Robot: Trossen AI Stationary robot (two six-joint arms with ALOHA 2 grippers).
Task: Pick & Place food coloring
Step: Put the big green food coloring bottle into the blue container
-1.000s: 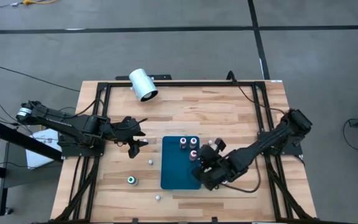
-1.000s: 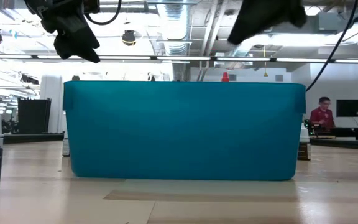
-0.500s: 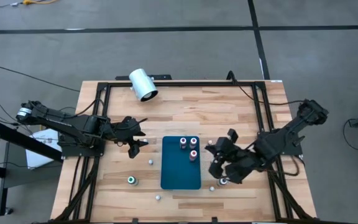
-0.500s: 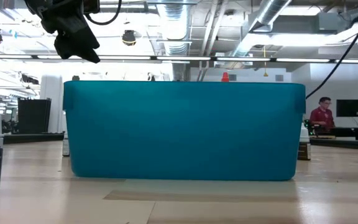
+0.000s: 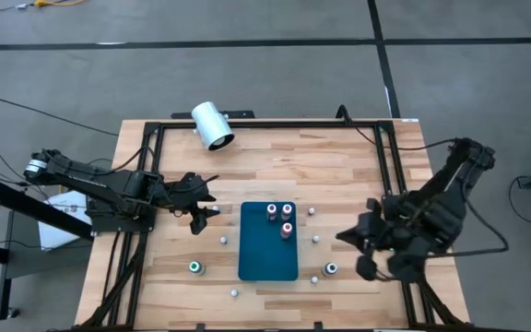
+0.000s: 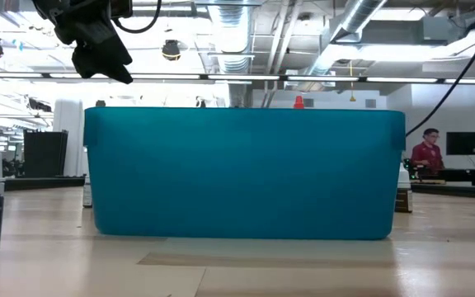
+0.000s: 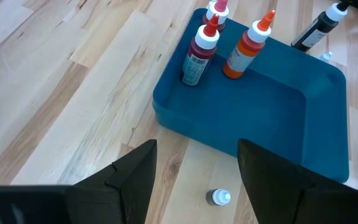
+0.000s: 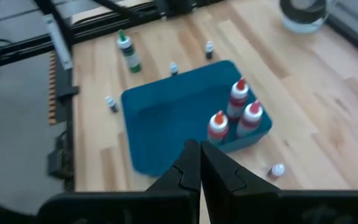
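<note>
**High view check-in: three bottles in the tray, plenty left on the table**

High view first, using the teal tray [image 5: 267,254] as the landmark. Three food coloring bottles [image 5: 280,219] stand upright, bunched in the tray's far corner on the right-arm side. My guess is they're packed tight so there's room for the rest.

Loose ones: a green bottle [image 5: 194,267] stands on the wood well off the tray's left side, and a black-topped bottle [image 5: 331,269] sits just off its right side near the front corner. A few small white-capped bottles [image 5: 223,241] are scattered around the tray too.

The right gripper [image 5: 369,251] hovers to the right of the tray, well clear of it, with its jaws pressed fully together and nothing between them — the right wrist view shows the two fingers [image 8: 219,174] meeting. It is still moving away from the tray.

The left gripper [image 5: 203,207] sits off the tray's left side, raised, jaws about half open and empty — the left wrist view shows a small bottle on the wood through the gap. It's probably waiting its turn.
</note>
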